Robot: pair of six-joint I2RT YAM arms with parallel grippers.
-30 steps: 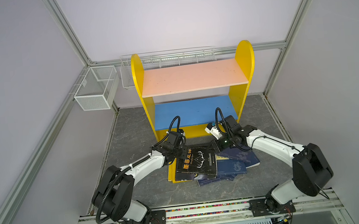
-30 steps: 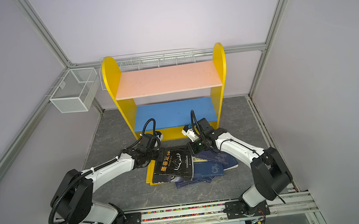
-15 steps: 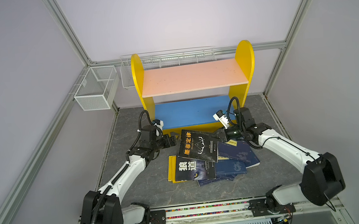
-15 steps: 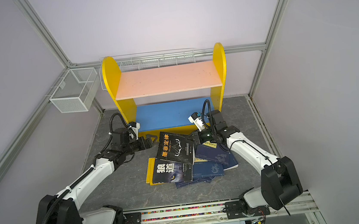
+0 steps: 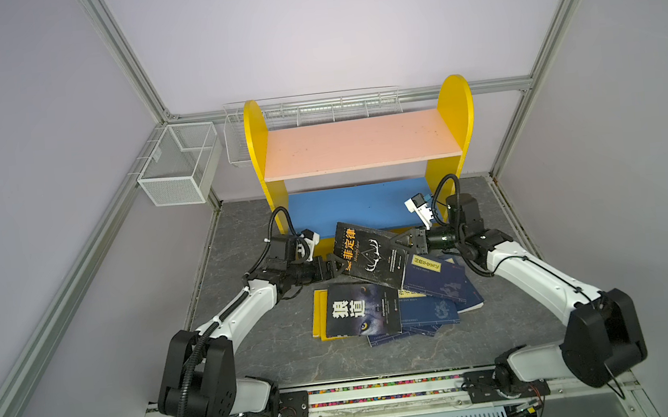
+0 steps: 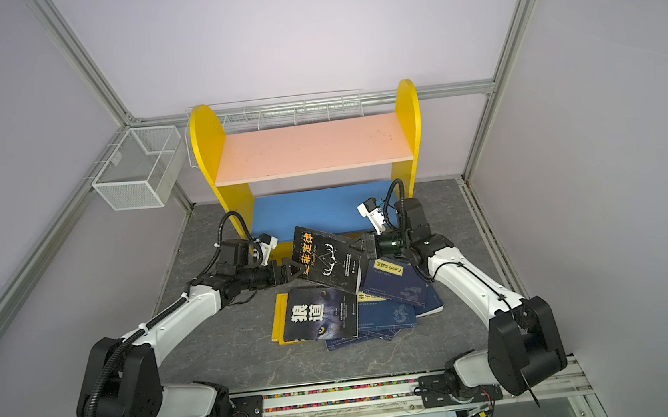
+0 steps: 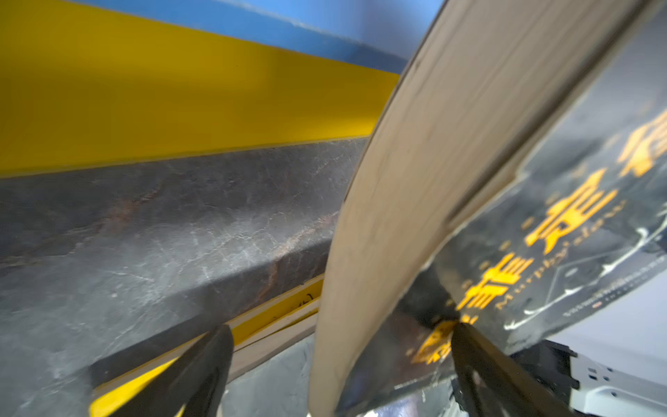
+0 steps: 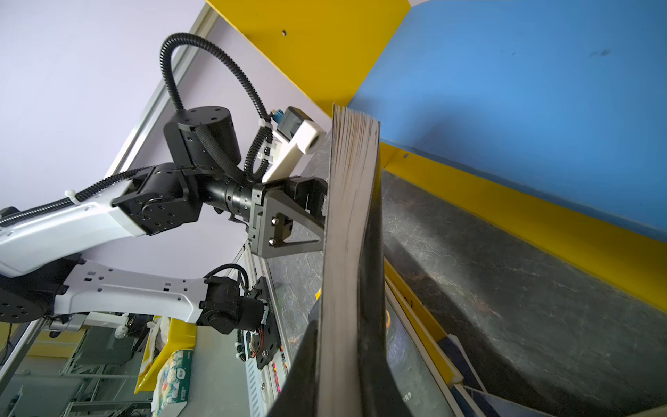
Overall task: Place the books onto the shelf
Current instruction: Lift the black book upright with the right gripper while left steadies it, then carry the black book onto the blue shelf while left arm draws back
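A black book [image 5: 370,256] [image 6: 327,260] with orange characters hangs tilted in front of the shelf [image 5: 359,144] [image 6: 310,149], above its blue lower board [image 5: 345,208]. My right gripper [image 5: 404,244] [image 8: 343,343] is shut on the book's right edge. My left gripper [image 5: 335,265] [image 7: 341,328] is open and straddles the book's lower left corner [image 7: 415,180]. The remaining books [image 5: 436,291] lie piled on the floor below: a dark one with a wolf's eye [image 5: 358,309], navy ones and yellow ones.
A white wire-mesh basket [image 5: 178,174] hangs on the left wall rail, and a long one [image 5: 314,107] runs behind the shelf. Walls and aluminium posts close in three sides. The arms' base rail [image 5: 383,390] crosses the front.
My right gripper has lifted the black book off the pile toward the shelf. My left gripper opened, drew back to the left, then returned to the book's left corner.
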